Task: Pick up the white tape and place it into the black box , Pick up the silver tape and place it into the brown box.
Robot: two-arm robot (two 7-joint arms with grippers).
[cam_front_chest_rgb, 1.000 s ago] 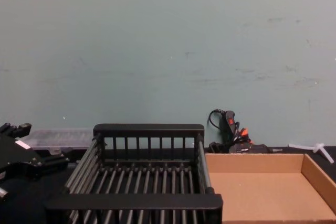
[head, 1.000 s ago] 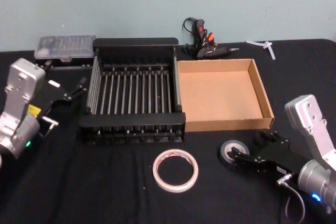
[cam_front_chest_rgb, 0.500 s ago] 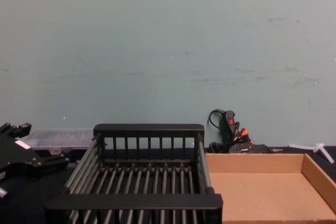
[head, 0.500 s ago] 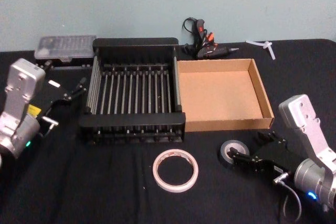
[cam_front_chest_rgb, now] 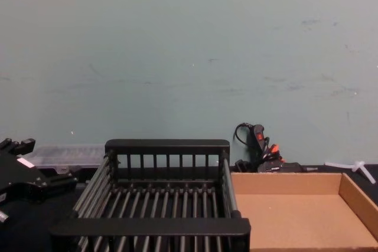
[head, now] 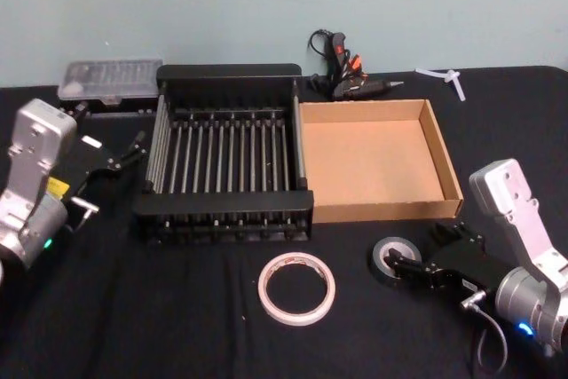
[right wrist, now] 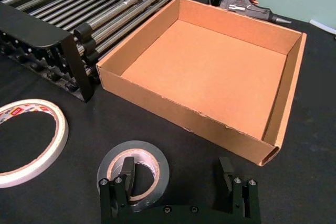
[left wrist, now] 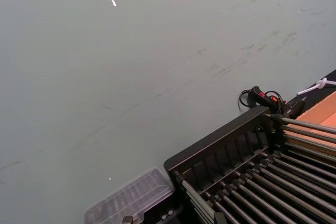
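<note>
The silver tape (head: 395, 259) lies flat on the black cloth, in front of the brown box (head: 382, 212). My right gripper (head: 417, 250) is open and low at the roll. In the right wrist view one finger (right wrist: 126, 174) stands over the pale core of the silver tape (right wrist: 157, 161) and the other finger is outside the roll, toward the brown box (right wrist: 173, 111). The white tape (head: 297, 288) lies flat in front of the black box (head: 226, 73), with nothing touching it. My left gripper (head: 120, 159) hangs left of the black box.
A glue gun (head: 342, 73) with its cord lies behind the boxes. A clear plastic case (head: 111, 80) sits at the back left and a small white plastic piece (head: 448, 77) at the back right. The brown box and the black box stand side by side, touching.
The right arm has shifted a little to the left, and its gripper stays open at the silver tape. The left arm and both tapes have not moved.
</note>
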